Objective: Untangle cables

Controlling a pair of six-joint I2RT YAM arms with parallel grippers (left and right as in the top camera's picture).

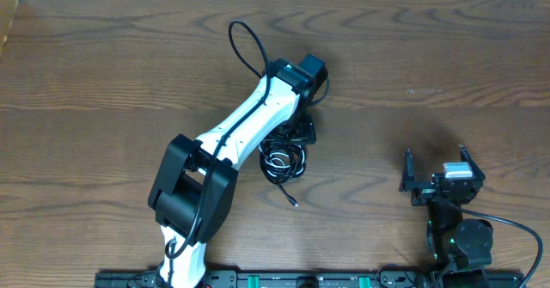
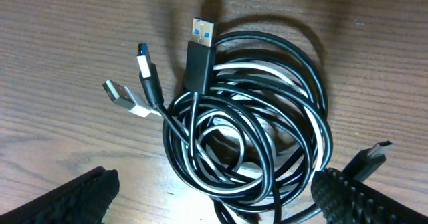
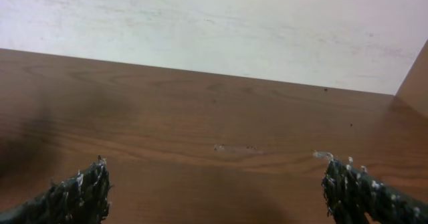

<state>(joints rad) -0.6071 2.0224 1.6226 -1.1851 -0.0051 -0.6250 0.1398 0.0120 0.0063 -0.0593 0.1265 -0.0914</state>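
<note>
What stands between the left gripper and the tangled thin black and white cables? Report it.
Nothing visible. The left gripper hangs open directly above the coiled tangle of the thin black cables and the thin white cable, with no object between them.

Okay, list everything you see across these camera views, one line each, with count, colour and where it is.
black cables: at least two, black, coiled at table centre, tangled with the white one
white cable: one, white, woven through the same coil
plugs: four showing; three black (two with blue tips), one silver on white; in the left wrist view, three at the coil's upper left, one at its lower right
table: one, brown wood, under everything
wall: one, white, beyond the table's far edge
left arm: one, white and black, reaching to table centre, jaws open over the coil
right arm: one, black, near right of the table, jaws open over bare wood
</note>
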